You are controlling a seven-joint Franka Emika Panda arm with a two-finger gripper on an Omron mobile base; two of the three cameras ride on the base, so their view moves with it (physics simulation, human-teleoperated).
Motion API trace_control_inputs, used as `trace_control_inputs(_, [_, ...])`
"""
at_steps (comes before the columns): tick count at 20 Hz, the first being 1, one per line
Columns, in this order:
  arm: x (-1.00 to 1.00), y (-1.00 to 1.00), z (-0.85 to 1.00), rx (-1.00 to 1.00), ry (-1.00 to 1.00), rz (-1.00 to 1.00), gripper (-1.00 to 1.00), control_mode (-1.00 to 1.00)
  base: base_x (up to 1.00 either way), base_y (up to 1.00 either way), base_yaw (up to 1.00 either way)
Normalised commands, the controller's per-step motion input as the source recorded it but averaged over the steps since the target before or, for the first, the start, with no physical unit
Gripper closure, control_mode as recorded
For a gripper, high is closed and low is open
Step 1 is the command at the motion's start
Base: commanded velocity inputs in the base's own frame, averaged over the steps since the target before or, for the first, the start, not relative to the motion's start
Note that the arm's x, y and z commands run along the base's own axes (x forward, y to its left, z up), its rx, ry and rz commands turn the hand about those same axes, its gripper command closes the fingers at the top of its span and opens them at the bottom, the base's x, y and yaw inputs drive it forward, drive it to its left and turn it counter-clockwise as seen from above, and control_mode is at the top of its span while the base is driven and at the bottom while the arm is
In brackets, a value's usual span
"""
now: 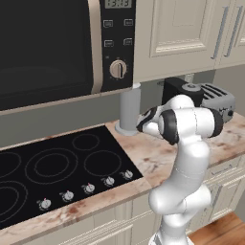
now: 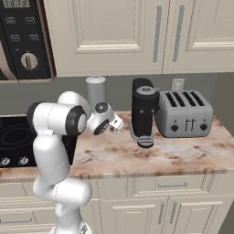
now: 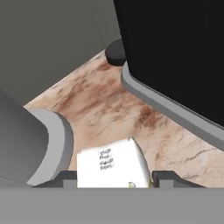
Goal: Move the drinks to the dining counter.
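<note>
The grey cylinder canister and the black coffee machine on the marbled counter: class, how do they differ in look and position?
The plain grey cylinder canister is slim and light-coloured; the black coffee machine is dark, bulkier and has a grey base. The canister stands nearer the black cooktop; the coffee machine stands beside the silver four-slot toaster. Both stand upright on the marbled counter, near the back wall.

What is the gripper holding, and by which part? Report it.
The gripper looks closed on the whitish bottle. Its two finger tips sit against opposite sides of the bottle's labelled body.
</note>
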Motion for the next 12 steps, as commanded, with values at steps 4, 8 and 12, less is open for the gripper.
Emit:
trace_control_inputs(4, [-0.53, -0.14, 0.19, 0.02, -0.29, 0.00, 1.00, -1.00, 0.00, 0.00, 0.00])
trace_control_inputs(8, [-0.61, -0.04, 0.11, 0.00, -0.24, 0.00, 1.00, -1.00, 0.00, 0.00, 0.00])
trace_control_inputs(12, [-0.70, -0.01, 0.34, 0.00, -0.17, 0.00, 1.00, -1.00, 0.00, 0.00, 0.00])
